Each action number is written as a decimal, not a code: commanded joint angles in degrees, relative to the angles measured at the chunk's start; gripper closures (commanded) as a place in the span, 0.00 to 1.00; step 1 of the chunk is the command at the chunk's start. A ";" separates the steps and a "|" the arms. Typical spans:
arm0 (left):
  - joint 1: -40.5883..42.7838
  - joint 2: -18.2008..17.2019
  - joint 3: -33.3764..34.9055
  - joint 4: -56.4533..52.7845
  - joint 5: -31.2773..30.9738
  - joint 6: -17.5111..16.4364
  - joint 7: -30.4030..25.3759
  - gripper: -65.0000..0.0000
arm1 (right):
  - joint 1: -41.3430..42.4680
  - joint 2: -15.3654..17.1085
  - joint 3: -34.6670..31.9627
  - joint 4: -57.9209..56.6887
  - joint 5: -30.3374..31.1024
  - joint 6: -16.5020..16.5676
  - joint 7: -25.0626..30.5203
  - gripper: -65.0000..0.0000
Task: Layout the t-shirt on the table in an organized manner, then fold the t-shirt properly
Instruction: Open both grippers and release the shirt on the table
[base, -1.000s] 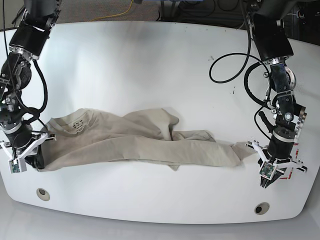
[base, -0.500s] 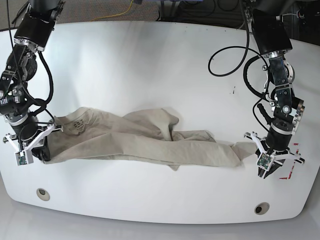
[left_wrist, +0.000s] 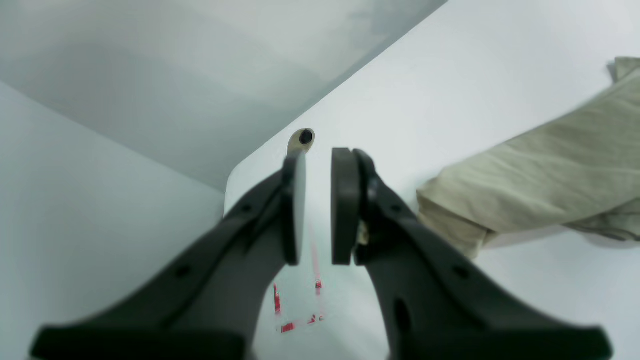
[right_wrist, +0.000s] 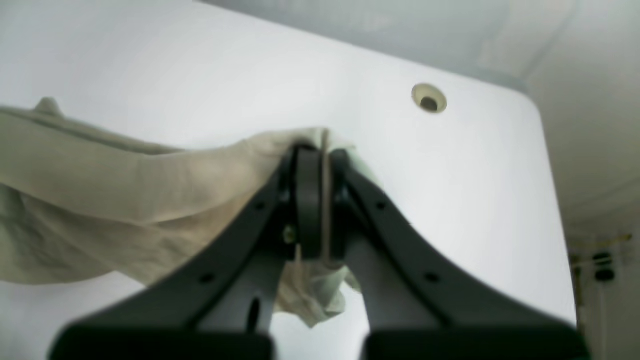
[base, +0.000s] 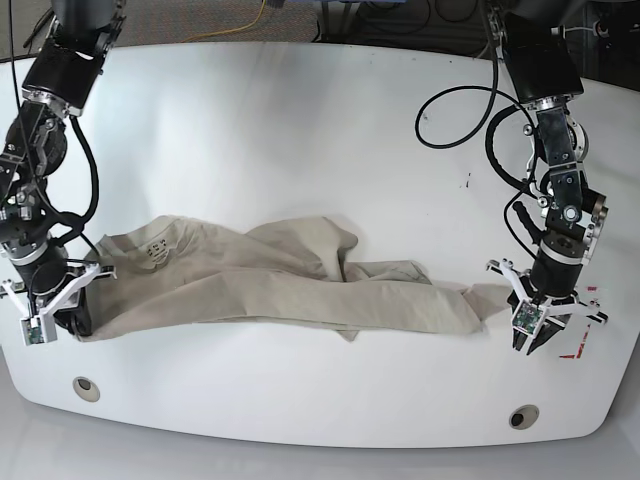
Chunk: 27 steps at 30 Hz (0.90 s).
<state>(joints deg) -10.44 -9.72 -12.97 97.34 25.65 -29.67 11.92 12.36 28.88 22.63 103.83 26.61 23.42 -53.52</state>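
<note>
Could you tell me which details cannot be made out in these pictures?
- Base view: the collar print on the t-shirt is too small to read.
- Base view: the right pincer tips hide the bit of cloth they pinch.
- Left wrist view: the red tape is partly hidden behind the left pincer.

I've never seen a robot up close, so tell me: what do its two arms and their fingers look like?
Both arms are black, jointed, with silver bands and loose black cables looping beside them. Each ends in a white bracket carrying a small camera board. The left gripper and right gripper each have two curved matte-black fingers with flat pads, pierced by small holes.
</note>
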 joint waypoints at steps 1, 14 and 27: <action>-1.30 -0.44 -0.17 1.78 -0.46 0.79 -1.51 0.87 | 2.01 1.75 0.27 -0.31 0.33 -0.25 1.78 1.00; -1.21 -0.53 -0.17 1.96 -0.46 0.79 -1.51 0.87 | 16.08 1.58 0.00 -22.38 0.33 0.10 1.87 1.00; -1.21 -0.44 -0.17 1.96 -0.46 0.79 -1.51 0.86 | 26.01 1.75 -7.03 -33.37 0.33 -0.25 2.04 0.73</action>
<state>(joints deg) -10.46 -9.72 -13.02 98.10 25.67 -29.63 11.92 36.03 29.34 15.62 69.60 25.93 23.05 -53.04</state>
